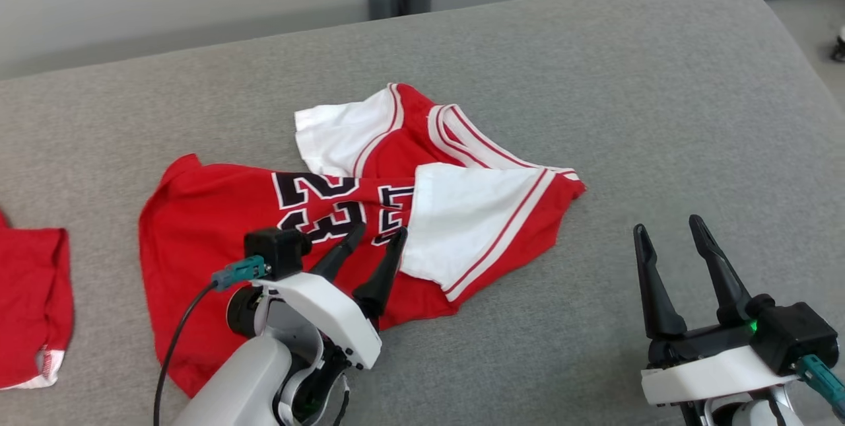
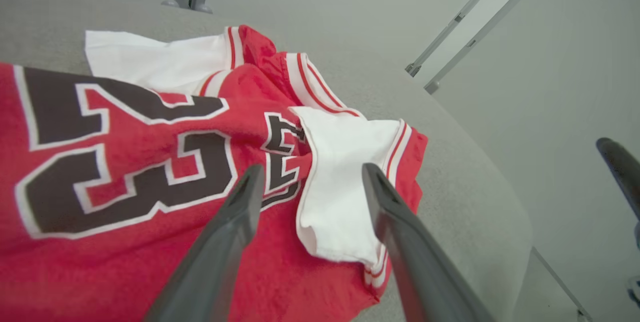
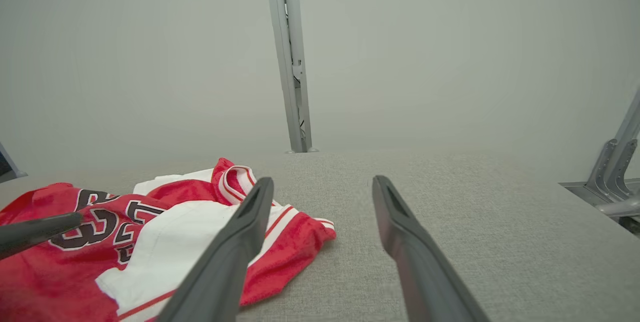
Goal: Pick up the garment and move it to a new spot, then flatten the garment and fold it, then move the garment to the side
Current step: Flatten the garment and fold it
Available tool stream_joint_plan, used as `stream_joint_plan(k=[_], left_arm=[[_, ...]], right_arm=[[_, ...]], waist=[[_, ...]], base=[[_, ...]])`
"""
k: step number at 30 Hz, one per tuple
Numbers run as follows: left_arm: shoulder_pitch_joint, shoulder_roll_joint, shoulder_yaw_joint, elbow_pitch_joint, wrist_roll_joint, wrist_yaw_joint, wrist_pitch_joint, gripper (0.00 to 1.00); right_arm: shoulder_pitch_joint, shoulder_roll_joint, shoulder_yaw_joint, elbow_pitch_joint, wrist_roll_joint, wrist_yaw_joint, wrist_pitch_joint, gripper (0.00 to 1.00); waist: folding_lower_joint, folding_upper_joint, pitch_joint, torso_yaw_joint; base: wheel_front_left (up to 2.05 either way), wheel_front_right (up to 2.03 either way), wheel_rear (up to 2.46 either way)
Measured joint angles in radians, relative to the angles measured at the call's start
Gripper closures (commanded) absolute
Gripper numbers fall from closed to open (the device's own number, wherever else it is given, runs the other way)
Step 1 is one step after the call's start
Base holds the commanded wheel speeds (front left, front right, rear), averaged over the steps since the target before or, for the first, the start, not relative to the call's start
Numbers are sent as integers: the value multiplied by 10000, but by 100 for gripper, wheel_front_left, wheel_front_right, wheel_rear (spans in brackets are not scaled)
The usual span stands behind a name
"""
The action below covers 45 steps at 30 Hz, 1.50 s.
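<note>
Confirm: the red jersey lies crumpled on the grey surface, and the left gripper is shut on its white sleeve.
No: the left gripper is open, jaws spread above the jersey, gripping nothing, as the left wrist view shows. The jersey does lie crumpled on the grey surface.

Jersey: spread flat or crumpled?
Crumpled: the jersey has white panels flipped over its red front, covering part of the lettering.
</note>
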Motion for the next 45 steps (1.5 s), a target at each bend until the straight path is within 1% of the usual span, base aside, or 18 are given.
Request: stream_joint_plan(k=[3,9,12,14,17,18,19,20,25,29,34,36,37,38,39,41,43,45], left_arm=[[-325,-96,-48,646,-205,-159,347,0],[-529,-84,-10,1546,-284,-123,568,0],[-680,19,-19,1848,-104,23,430,0],[-732,23,21,1908,-115,21,374,0],[-753,2,40,2000,-203,-167,301,0],[-766,-15,-8,2010,-219,-270,349,49],[-786,-46,-67,2021,-236,-366,412,84],[-806,-96,-98,2023,-286,-435,479,100],[-827,-224,-314,1992,-318,-700,489,100],[-898,-228,-861,1463,161,-851,441,100],[-824,-368,-2566,775,1384,-1062,826,100],[-616,-556,-3262,802,1735,-1187,782,100],[-537,-650,-3536,882,1939,-1229,520,100],[-495,-763,-3670,1022,2015,-1289,190,60],[-510,-825,-3893,1267,2209,-1300,-21,0],[-495,-878,-4299,1668,2406,-1383,-558,0],[-493,-974,-4539,1778,2270,-1407,-1083,0],[-467,-1080,-4577,1722,1860,-1436,-1546,0]], right_arm=[[15,0,4,10,105,0,0,0],[67,-6,-33,12,282,0,0,0],[68,-6,-59,4,336,0,0,0],[68,-6,-65,0,341,0,0,0],[68,-6,-71,-8,408,-2,0,0],[68,-4,-71,-8,410,0,0,0],[68,-4,-69,-4,412,0,0,0],[68,-6,-63,-4,412,0,0,0],[65,-4,-44,27,447,0,0,0],[65,-4,-61,44,483,0,0,0],[132,-4,-102,75,497,0,0,0],[127,-4,-77,90,520,0,0,0],[127,-2,-69,104,546,0,0,0],[126,-4,-69,113,608,0,0,0],[121,-6,-36,125,617,0,0,0],[123,-4,23,178,621,0,0,0],[132,2,4,203,621,0,0,0],[223,0,-117,230,614,0,0,0]], waist=[[0,0,127,-483],[0,0,292,-1256],[0,0,331,-1452],[0,0,333,-1484],[0,0,329,-1510],[0,0,329,-1505],[0,0,326,-1499],[1,0,321,-1491],[0,0,291,-1496],[0,0,250,-1506],[0,0,232,-1505],[0,0,239,-1530],[0,0,245,-1542],[0,0,247,-1548],[0,0,247,-1561],[0,0,237,-1589],[0,0,194,-1580],[0,0,118,-1526]], base=[[0,0,0],[0,0,0],[0,0,0],[0,0,0],[0,0,0],[0,0,0],[0,0,0],[0,0,0],[0,0,0],[0,0,0],[0,0,0],[0,0,0],[0,0,0],[0,0,0],[0,0,0],[0,0,0],[0,0,0],[0,0,0]])
